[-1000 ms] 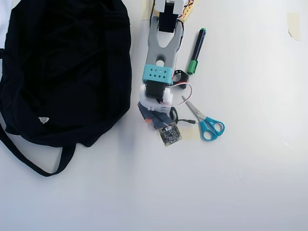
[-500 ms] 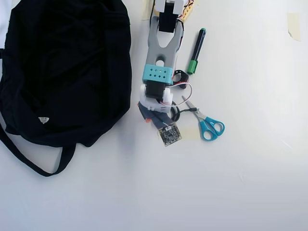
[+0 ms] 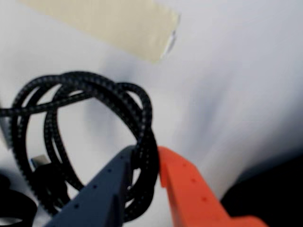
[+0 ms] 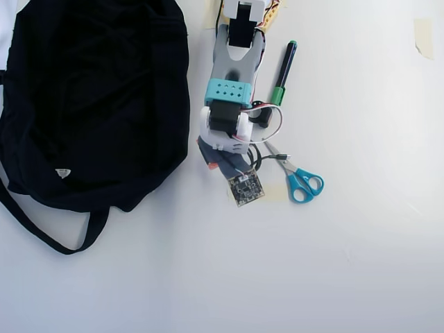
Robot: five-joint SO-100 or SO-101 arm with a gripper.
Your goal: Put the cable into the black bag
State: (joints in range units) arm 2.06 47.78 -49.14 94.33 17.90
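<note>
In the wrist view the pincer (image 3: 147, 163) sits at the lower middle of the frame, its grey and orange fingers closed tight on a strand of the cable (image 3: 94, 94), whose braided black coil loops up to the left over the white desk (image 3: 236, 71), below a strip of beige tape (image 3: 109, 23) at the top. In the overhead view the arm (image 4: 232, 69) reaches down from the top centre, the cable (image 4: 258, 161) peeking out just right of the wrist beside the blue scissors (image 4: 302, 182) (a green marker (image 4: 283, 73) lies above them), and the black bag (image 4: 90, 104) fills the upper left.

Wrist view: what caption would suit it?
Gripper pinching a coiled black cable above a white table.
</note>
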